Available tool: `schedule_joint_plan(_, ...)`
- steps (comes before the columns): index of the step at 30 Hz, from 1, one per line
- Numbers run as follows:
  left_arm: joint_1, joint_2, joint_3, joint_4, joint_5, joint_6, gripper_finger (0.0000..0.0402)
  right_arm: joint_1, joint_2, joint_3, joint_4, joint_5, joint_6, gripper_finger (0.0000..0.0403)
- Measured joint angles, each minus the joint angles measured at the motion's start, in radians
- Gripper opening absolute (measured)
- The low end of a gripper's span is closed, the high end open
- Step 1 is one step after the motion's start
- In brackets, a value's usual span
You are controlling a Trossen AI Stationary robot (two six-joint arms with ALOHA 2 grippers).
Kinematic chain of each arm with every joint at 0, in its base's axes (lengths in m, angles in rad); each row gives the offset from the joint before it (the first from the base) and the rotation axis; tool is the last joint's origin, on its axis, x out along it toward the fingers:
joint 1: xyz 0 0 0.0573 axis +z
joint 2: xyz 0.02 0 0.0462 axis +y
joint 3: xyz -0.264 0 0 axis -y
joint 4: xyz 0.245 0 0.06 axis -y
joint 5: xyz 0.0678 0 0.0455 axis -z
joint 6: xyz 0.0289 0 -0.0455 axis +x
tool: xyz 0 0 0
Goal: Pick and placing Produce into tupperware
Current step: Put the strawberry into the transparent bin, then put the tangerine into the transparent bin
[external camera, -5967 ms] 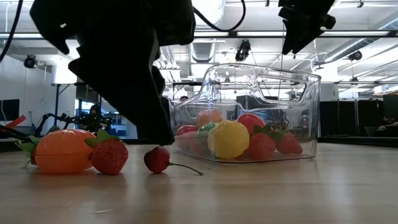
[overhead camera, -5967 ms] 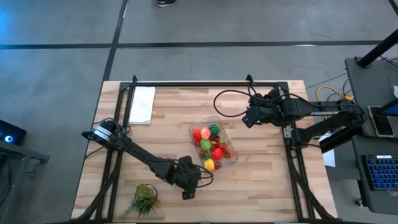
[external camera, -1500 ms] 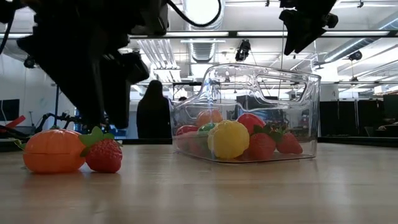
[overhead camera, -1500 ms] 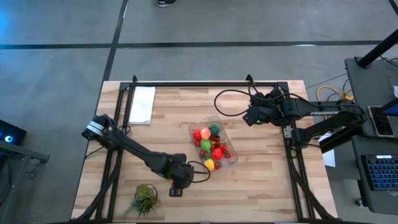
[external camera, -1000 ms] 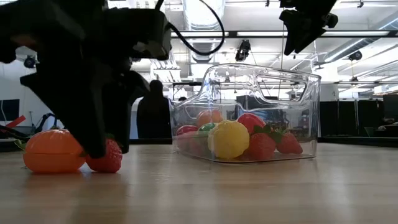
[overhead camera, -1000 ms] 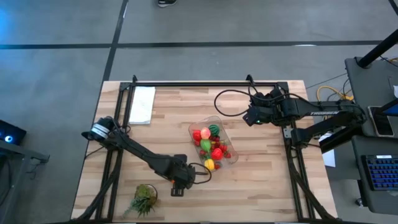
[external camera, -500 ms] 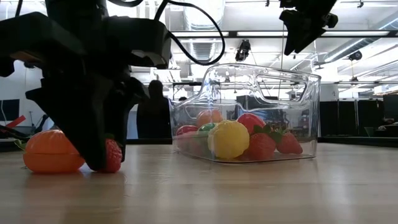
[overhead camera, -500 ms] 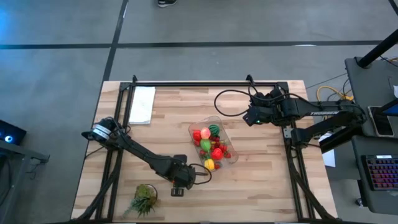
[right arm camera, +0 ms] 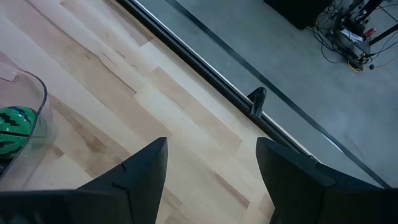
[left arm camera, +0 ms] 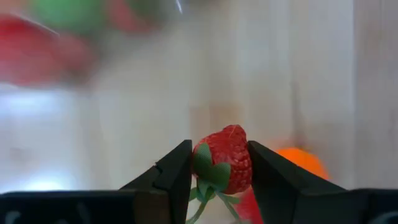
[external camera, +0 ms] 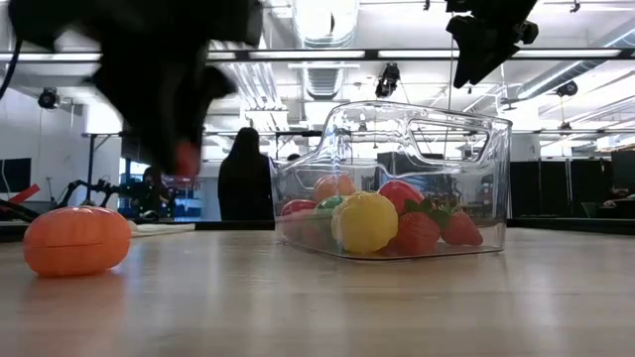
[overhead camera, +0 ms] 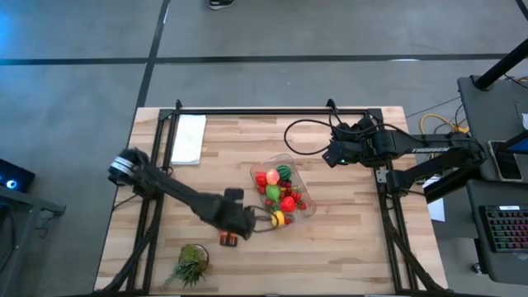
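Observation:
My left gripper (left arm camera: 219, 155) is shut on a red strawberry (left arm camera: 225, 162) with green leaves, raised above the table just left of the tupperware's near end (overhead camera: 247, 223). An orange round piece (external camera: 76, 240) rests on the wood below it. The clear tupperware (overhead camera: 283, 191) in the middle of the table holds several red, green and yellow produce pieces (external camera: 365, 220). My right gripper (right arm camera: 211, 168) hangs open and empty above the table, to the far right of the tupperware (overhead camera: 333, 153). My left gripper pinches the strawberry's two sides (left arm camera: 239, 167) between its two fingers (left arm camera: 177, 168), at its leafy end. The red tip sticks out past the fingertips. The berry (external camera: 186, 159) is lifted clear of the table.
A leafy green tuft (overhead camera: 191, 264) lies near the front left edge. A white sheet (overhead camera: 188, 139) lies at the far left. A black frame rail (overhead camera: 272, 111) runs along the far edge. A person stands in the room behind (external camera: 244, 183).
My left gripper has shut on the strawberry that lay beside the orange piece and risen with it. The strawberry is now lifted clear; the orange piece stays on the table.

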Motion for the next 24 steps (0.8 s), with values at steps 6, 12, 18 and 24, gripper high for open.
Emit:
schedule_joint_plan(6, 0.100, -0.163, 0.030, 0.066, -0.164, 0.166, 0.0124, 0.000, 0.000, 0.000, 0.006, 0.001, 0.000, 0.0237)
schedule_joint_plan(12, 0.271, -0.203, -0.002, 0.306, -0.162, 0.215, 0.0127, 0.000, 0.000, 0.000, 0.009, 0.002, 0.004, 0.0237)
schedule_joint_plan(18, 0.352, -0.115, 0.010, 0.503, -0.104, 0.215, 0.0165, 0.000, 0.000, 0.000, 0.000, 0.000, 0.010, 0.0237)
schedule_joint_plan(24, 0.353, -0.073, 0.014, 0.470, -0.085, 0.206, 0.0233, 0.000, 0.000, -0.003, -0.003, -0.007, 0.010, 0.0237)
